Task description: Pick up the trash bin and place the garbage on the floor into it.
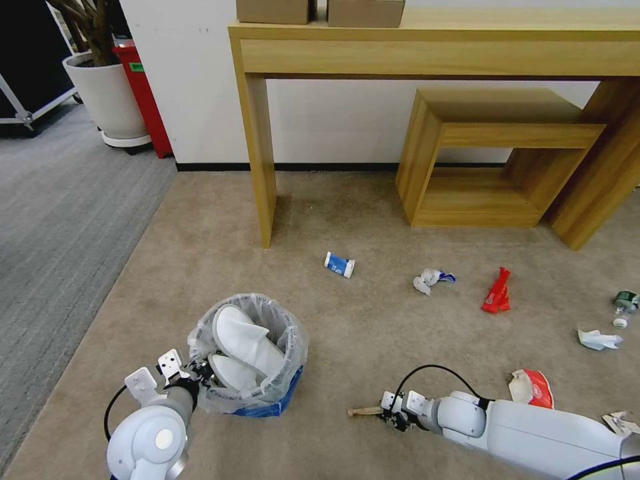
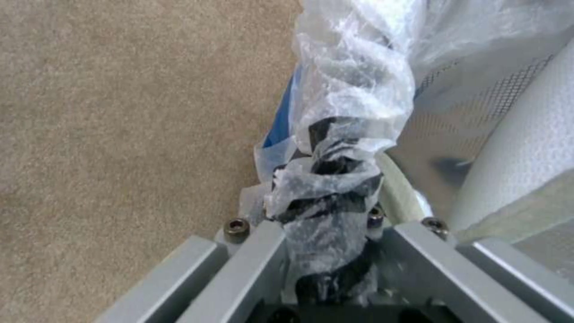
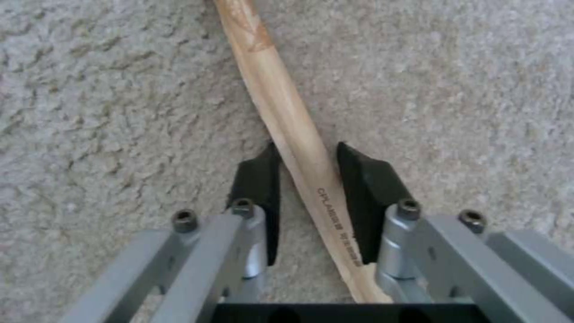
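Observation:
The trash bin (image 1: 248, 363), blue with a crinkled clear bag over its rim, holds two white slippers (image 1: 247, 343). My left gripper (image 1: 195, 379) is shut on the bin's near rim; in the left wrist view its dark fingers (image 2: 326, 197) pinch the bag-wrapped rim (image 2: 353, 89). My right gripper (image 1: 388, 413) is low on the carpet, closing around a wooden stick (image 1: 363, 412). In the right wrist view, the stick (image 3: 281, 94) lies slantwise between the black pads (image 3: 260, 179). More garbage lies on the floor: a white-blue can (image 1: 339, 265), crumpled paper (image 1: 430, 279) and a red wrapper (image 1: 497, 292).
Further right lie a green-labelled bottle (image 1: 625, 307), white paper (image 1: 598, 340) and a red-white wrapper (image 1: 531, 388). A wooden console table's leg (image 1: 263, 167) and a low wooden side table (image 1: 493, 160) stand behind. A plant pot (image 1: 107, 93) is far left.

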Robot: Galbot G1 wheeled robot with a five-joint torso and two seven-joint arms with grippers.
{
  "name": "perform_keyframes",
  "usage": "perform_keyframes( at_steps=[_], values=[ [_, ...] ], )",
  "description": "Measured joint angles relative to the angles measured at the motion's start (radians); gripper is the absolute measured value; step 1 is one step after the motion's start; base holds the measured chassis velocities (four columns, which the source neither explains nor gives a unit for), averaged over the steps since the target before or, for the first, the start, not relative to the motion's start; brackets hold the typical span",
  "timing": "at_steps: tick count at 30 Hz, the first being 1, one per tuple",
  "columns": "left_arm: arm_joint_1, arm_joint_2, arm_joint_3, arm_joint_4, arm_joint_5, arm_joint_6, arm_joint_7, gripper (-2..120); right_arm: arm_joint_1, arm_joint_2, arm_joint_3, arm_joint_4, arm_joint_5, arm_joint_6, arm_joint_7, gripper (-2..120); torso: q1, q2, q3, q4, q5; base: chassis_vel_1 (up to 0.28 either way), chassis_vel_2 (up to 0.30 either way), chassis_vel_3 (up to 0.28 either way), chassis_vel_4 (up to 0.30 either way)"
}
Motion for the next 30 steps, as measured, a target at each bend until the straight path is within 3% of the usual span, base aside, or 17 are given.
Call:
perform_keyframes(
  at_steps=[1, 2, 5, 6, 7, 8, 22, 30],
  values=[
    [0.0, 0.001, 0.001, 0.0, -0.001, 0.0, 0.0, 0, 0.005, 0.001, 0.001, -0.007, -0.001, 0.002, 0.008, 19, 0.0, 0.0, 0.0, 0.0001, 0.0026, 0.0, 0.0, 0.0, 0.0],
    [0.001, 0.0, 0.0, -0.002, -0.001, 0.0, -0.001, 0, 0.015, -0.003, 0.007, -0.015, -0.003, 0.0, 0.016, 14, 0.0, 0.0, 0.0, 0.003, 0.0016, 0.0, 0.0, 0.0, 0.0],
    [0.001, 0.0, 0.0, -0.002, -0.001, 0.0, -0.003, 0, 0.014, -0.005, 0.003, -0.004, 0.0, 0.004, 0.015, 5, 0.0, -0.001, 0.0, 0.0011, 0.0005, 0.001, 0.038, 0.028, 0.01],
    [0.001, 0.0, 0.001, -0.001, 0.0, 0.0, -0.003, 0, 0.016, -0.009, 0.004, 0.003, 0.002, 0.006, 0.015, 0, 0.0, -0.001, 0.0, 0.0021, 0.0012, 0.0, 0.0, 0.0, 0.0],
    [0.001, 0.0, 0.001, -0.001, 0.0, 0.0, -0.003, 0, 0.016, -0.009, 0.004, 0.003, 0.002, 0.006, 0.015, 0, 0.0, -0.001, 0.0, 0.0021, 0.0012, 0.0, 0.0, 0.0, 0.0],
    [-0.002, -0.001, 0.001, 0.001, 0.001, 0.0, -0.003, 0, 0.019, -0.013, 0.003, 0.012, 0.005, 0.007, 0.014, 0, 0.0, -0.001, 0.0, 0.0003, 0.0004, 0.0, 0.0, 0.0, 0.0],
    [-0.017, 0.004, 0.013, 0.01, -0.004, 0.004, -0.006, 0, 0.032, -0.052, 0.035, 0.079, 0.043, 0.014, 0.012, 0, 0.0, 0.0, 0.0, 0.0003, -0.0007, 0.0, 0.0, 0.0, 0.0],
    [-0.022, 0.015, 0.013, 0.013, -0.012, 0.007, -0.011, 0, -0.022, -0.101, 0.159, 0.154, 0.062, 0.031, 0.025, 0, 0.0, 0.0, 0.0, 0.0002, -0.0004, 0.0, 0.0, 0.0, 0.0]
  ],
)
